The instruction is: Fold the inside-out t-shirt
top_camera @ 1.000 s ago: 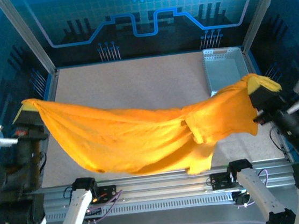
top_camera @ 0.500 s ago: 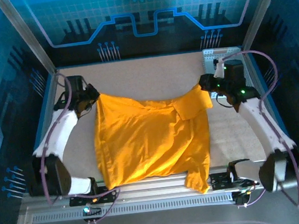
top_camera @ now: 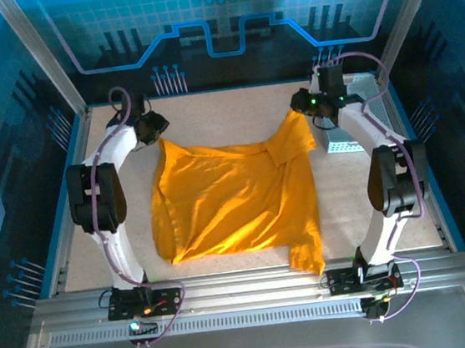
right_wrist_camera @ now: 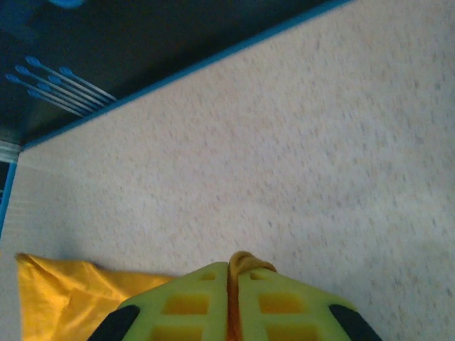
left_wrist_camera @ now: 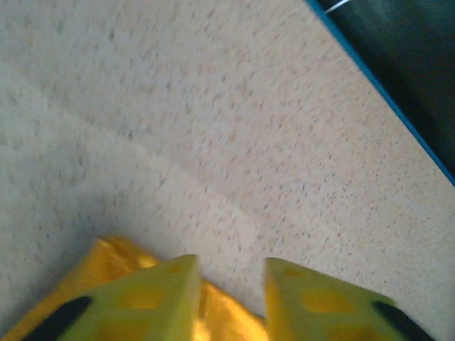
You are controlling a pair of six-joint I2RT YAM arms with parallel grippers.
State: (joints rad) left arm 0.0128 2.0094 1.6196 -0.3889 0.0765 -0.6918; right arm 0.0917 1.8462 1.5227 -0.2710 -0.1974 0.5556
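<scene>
Two far corners of the t-shirt (top_camera: 235,199) meet my tools, body lying nearward: left tool (left_wrist_camera: 231,266) parted, probably loose; right tool (right_wrist_camera: 233,273) pinches it.

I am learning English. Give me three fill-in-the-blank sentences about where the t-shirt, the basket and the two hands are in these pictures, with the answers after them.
1. The orange-yellow t-shirt lies spread out on the ____.
2. The left hand has its fingers apart; the right hand has them ____ on a pinch of cloth.
3. The pale basket stands nearer to the ____ hand.

Answers: table; closed; right
</scene>
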